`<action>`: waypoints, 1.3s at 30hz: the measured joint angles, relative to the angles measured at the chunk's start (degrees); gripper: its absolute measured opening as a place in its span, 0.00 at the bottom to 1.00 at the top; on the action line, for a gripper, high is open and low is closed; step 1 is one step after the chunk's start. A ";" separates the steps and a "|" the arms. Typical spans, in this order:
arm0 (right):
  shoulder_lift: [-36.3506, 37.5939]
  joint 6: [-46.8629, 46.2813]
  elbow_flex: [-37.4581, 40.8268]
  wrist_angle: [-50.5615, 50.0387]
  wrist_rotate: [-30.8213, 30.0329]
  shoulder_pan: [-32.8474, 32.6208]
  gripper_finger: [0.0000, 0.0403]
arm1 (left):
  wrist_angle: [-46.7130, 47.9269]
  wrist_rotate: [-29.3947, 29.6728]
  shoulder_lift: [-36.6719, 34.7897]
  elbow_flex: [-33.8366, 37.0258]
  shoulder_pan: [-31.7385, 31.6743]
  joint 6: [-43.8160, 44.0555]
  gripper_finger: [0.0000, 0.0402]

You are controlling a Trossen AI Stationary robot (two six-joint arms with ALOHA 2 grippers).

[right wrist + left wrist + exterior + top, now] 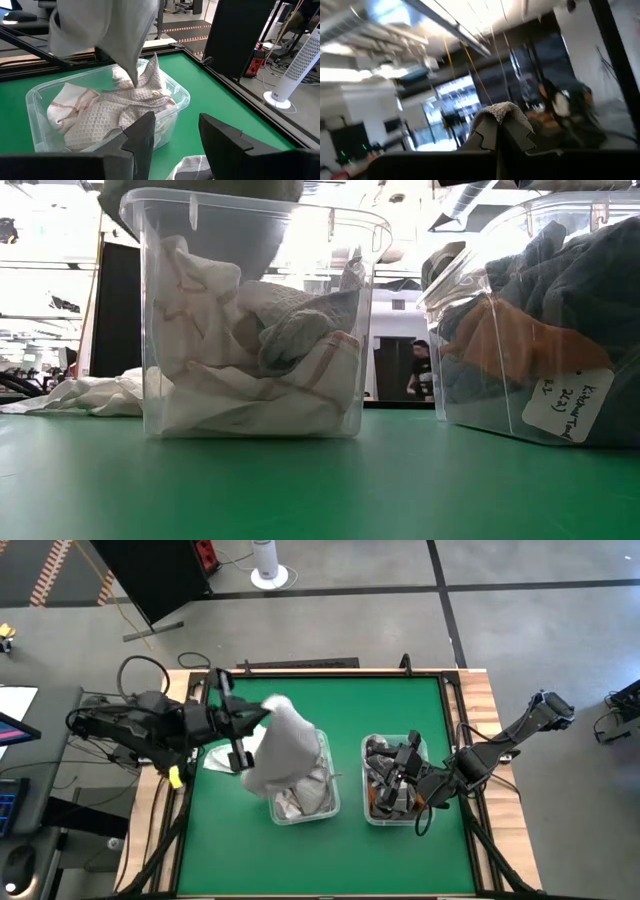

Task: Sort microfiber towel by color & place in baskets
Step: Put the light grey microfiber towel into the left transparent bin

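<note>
Two clear plastic baskets stand on the green table. The left basket holds white and pale waffle-weave towels. The right basket holds dark grey towels. My left gripper is above the left basket, shut on a pale grey towel that hangs down over it. My right gripper is open over the right basket, touching nothing; a bit of grey towel shows under it. My left gripper pinches the pale grey towel between its two fingers by a bunched bit at its top end. The fingers come roughly level from the table's left side. The towel hangs slack below them, and its lower tip reaches down to the towels in the left basket.
A white towel lies crumpled on the table just left of the left basket. The right basket carries a white label. A dark raised frame runs round the table. Bare green surface lies near and far of the baskets.
</note>
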State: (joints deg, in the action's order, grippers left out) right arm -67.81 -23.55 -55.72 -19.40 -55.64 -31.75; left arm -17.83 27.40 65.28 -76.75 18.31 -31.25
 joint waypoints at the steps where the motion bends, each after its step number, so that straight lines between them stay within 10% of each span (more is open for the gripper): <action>1: -0.02 0.00 0.00 -0.06 0.00 0.00 0.46 | 1.87 0.60 0.03 0.00 0.02 1.25 0.00; 8: -0.92 -0.03 0.00 0.18 0.02 0.47 0.46 | 6.54 5.77 3.30 0.02 -0.07 7.81 0.00; 20: -0.88 -0.37 0.00 0.00 0.03 0.42 0.46 | -13.44 0.79 9.77 0.02 -1.88 0.20 0.00; 29: -0.87 0.04 0.00 -0.09 0.07 -1.30 0.46 | -4.09 1.08 9.79 0.02 -4.07 4.95 0.00; 39: -0.85 -0.36 0.00 -0.09 0.07 -1.70 0.46 | 11.16 23.36 9.62 0.02 2.05 -3.95 0.00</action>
State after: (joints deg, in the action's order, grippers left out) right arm -68.66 -23.91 -55.72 -19.49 -55.57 -33.45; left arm -6.67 50.76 74.89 -76.73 20.36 -35.20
